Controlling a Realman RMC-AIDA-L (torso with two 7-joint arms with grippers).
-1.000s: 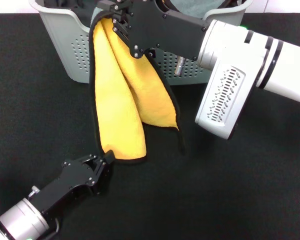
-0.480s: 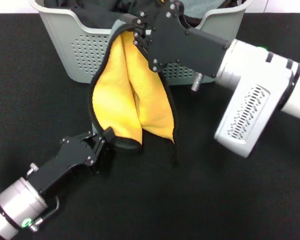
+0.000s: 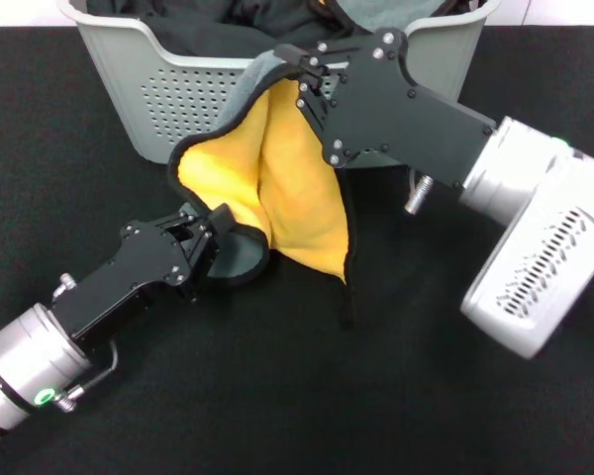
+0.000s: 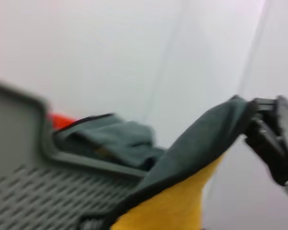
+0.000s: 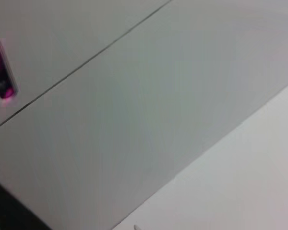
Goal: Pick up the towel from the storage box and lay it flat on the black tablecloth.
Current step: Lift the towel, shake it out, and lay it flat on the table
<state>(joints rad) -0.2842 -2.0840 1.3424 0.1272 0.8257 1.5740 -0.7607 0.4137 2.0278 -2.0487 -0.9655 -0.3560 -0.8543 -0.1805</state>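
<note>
The towel (image 3: pixel 277 188) hangs yellow face out, black-edged, in front of the storage box (image 3: pixel 158 99). My right gripper (image 3: pixel 302 84) is shut on its top corner, level with the box's front rim. My left gripper (image 3: pixel 210 236) is shut on the towel's lower left corner, well above the black tablecloth (image 3: pixel 376 396), and the cloth curls grey-teal there. The left wrist view shows the towel (image 4: pixel 182 158) rising to the right gripper (image 4: pixel 271 136), with the box wall (image 4: pixel 19 191) beside it. The right wrist view shows neither the towel nor the box.
Black garments (image 3: pixel 218 25) and another grey-teal cloth (image 3: pixel 386 12) lie in the box; that cloth also shows in the left wrist view (image 4: pixel 120 139). The right arm's white housing (image 3: pixel 535 267) hangs over the tablecloth at the right.
My right gripper has carried the towel's top corner to the right. My left gripper has lifted the lower corner, spreading the towel.
</note>
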